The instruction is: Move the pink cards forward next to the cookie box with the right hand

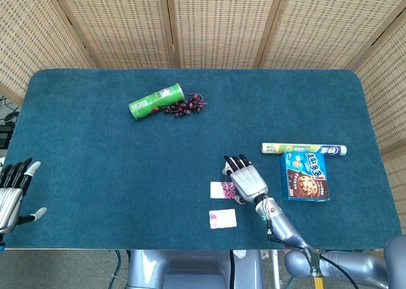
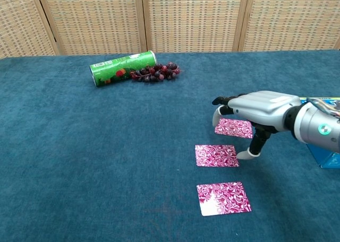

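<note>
A dark teal carpeted tabletop is filling both views, backed by woven wicker screens. Three pink patterned cards are lying in a rough line toward the 5 o'clock part of the tabletop: the farthest card, the middle card and the nearest card, each apart from the others. The right robot hand is hovering palm down above the farthest card, with its fingers spread and curving downward and holding nothing; its thumb tip is pointing down just at the 3 o'clock edge of the middle card, though whether it is touching the tabletop cannot be told. In the head view the same right robot hand is covering most of the farthest card and overlapping the right edge of the middle card, while the nearest card is lying uncovered below it. At 3 o'clock from the cards, a blue cookie box is lying flat, with a long yellow-green and blue tube lying across its far end. Toward 11 o'clock, well apart from the cards, a green chip can is lying on its side, touching a bunch of dark red grapes. The left robot hand is resting at the 8 o'clock edge of the head view, empty, with its fingers extended and apart.
</note>
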Robot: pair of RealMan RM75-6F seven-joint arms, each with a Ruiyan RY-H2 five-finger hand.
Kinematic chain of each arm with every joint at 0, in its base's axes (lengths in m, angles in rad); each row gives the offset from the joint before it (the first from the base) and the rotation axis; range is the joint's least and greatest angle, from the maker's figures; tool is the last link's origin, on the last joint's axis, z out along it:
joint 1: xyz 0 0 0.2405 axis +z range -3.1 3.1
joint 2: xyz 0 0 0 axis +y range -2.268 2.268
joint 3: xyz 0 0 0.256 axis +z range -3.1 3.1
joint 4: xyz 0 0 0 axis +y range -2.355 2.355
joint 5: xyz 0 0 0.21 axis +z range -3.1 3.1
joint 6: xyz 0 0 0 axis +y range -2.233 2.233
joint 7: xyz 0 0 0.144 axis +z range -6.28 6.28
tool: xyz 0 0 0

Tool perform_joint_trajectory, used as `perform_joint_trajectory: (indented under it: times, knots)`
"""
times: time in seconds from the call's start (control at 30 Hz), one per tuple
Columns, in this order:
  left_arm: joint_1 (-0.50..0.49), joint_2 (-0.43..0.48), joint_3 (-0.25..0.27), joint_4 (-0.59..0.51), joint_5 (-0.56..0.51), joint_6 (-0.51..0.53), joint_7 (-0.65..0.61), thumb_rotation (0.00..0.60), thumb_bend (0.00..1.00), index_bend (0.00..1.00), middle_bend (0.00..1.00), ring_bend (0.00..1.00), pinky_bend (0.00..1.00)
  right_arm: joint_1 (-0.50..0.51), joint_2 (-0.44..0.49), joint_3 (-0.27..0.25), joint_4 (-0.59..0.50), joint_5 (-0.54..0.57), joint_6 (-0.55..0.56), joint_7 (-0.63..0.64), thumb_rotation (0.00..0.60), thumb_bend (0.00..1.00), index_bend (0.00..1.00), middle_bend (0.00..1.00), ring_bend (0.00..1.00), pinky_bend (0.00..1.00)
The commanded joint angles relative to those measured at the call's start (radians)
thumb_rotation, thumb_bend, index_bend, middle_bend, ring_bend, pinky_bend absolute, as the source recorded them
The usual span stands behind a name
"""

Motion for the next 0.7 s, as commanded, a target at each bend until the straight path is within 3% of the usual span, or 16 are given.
perform_joint_trajectory:
  times: [0.03,0.27,0.7]
  knots:
    - [0.000,0.000,0.000,0.000,0.000,-0.001,-0.001,0.600,0.01,0.00,0.00,0.00,0.00,0.037,-0.034,0.011,-0.023,0.104,0.027,-0.067,0.600,0.26,0.24,0.00,0.00,0.00]
    - [-0.001,0.003,0.001,0.001,0.002,-0.003,-0.006,0.600,0.01,0.00,0.00,0.00,0.00,0.067,-0.073,0.019,-0.032,0.208,0.070,-0.098,0.600,0.26,0.25,0.00,0.00,0.00]
    - [-0.002,0.004,0.002,0.001,0.003,-0.004,-0.009,0.600,0.01,0.00,0.00,0.00,0.00,0.091,-0.123,-0.004,0.008,0.243,0.098,-0.091,0.600,0.28,0.26,0.00,0.00,0.00]
